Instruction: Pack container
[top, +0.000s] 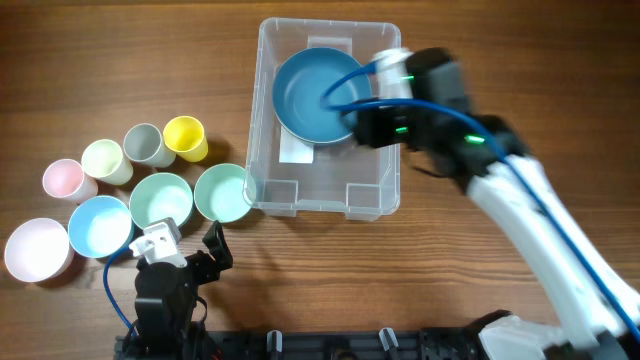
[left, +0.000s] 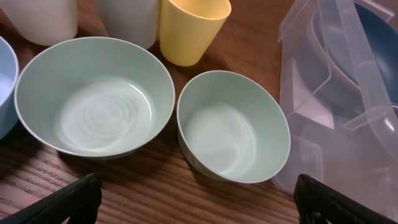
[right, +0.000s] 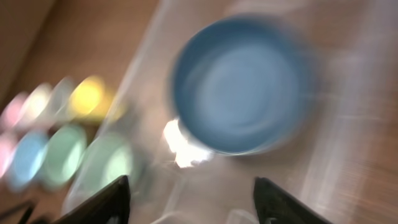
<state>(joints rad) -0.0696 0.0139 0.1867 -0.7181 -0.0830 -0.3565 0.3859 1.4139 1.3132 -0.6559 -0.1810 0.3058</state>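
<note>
On the wooden table, at the frame's left, we see a pink cup, a cream cup, a grey cup and a yellow cup in a rising row. Below them sit a pale pink bowl, a light blue bowl, a larger mint bowl and a smaller mint bowl. A dark blue bowl lies upper centre.

The container sits at the upper centre of the overhead frame, with 1 bowl inside its upper half. Left of it, a row of 4 bowls runs toward the lower left, the nearest bowl just beside the container's lower-left corner. A line of 4 cups stands above that row.
</note>
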